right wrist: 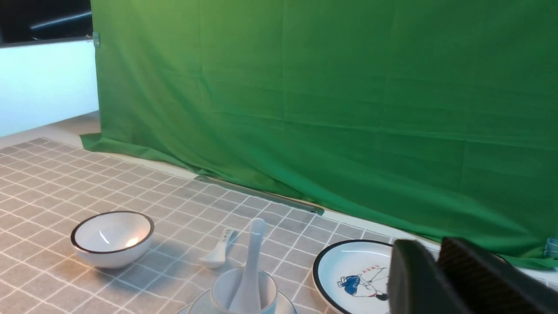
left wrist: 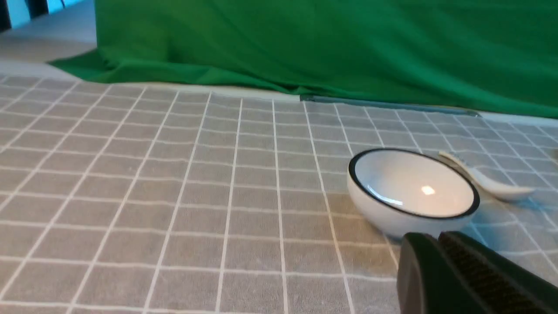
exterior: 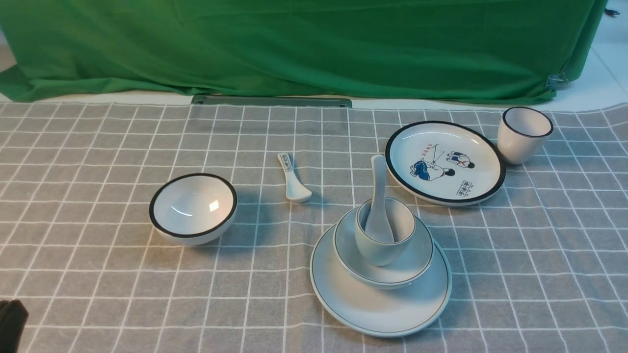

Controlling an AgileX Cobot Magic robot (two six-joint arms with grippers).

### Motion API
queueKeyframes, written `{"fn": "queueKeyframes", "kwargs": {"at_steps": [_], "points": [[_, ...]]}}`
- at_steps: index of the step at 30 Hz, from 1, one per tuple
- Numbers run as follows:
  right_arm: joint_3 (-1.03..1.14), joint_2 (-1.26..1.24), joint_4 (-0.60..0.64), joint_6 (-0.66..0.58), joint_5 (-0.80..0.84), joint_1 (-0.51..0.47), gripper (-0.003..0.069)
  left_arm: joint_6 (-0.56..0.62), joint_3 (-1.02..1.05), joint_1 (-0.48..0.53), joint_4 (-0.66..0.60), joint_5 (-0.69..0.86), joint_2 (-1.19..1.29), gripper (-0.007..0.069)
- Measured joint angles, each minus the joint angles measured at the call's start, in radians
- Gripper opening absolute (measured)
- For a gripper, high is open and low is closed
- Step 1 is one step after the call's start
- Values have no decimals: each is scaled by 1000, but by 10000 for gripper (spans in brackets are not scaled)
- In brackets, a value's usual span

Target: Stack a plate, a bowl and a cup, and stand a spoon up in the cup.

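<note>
The plate (exterior: pixel 373 309) lies on the checked cloth right of centre, near the front. The bowl (exterior: pixel 423 252) sits on it and the cup (exterior: pixel 378 252) stands in the bowl. The spoon (exterior: pixel 379 196) stands in the cup, handle up and leaning away. The cup (right wrist: pixel 268 290) and the spoon (right wrist: pixel 251 257) also show in the right wrist view. My left gripper (left wrist: pixel 436 237) is shut and empty, low over the cloth near the black-rimmed bowl; only a dark bit of it (exterior: pixel 11 323) shows at the front left corner. My right gripper (right wrist: pixel 436 246) is part open and empty, raised to the right of the stack.
A black-rimmed white bowl (exterior: pixel 193 208) stands at the left. A small marked spoon (exterior: pixel 293 179) lies mid-table. A cartoon plate (exterior: pixel 445 162) and a black-rimmed cup (exterior: pixel 523 135) sit at the back right. A green cloth (exterior: pixel 294 44) hangs behind.
</note>
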Motion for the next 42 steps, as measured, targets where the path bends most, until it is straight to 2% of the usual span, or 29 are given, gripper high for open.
{"fn": "queueKeyframes", "kwargs": {"at_steps": [7, 33, 42], "points": [[0, 0, 0, 0, 0, 0, 144, 0, 1, 0, -3, 51, 0, 17], [0, 0, 0, -2, -1, 0, 204, 0, 1, 0, 5, 52, 0, 17], [28, 0, -38, -83, -9, 0, 216, 0, 1, 0, 5, 52, 0, 17]]}}
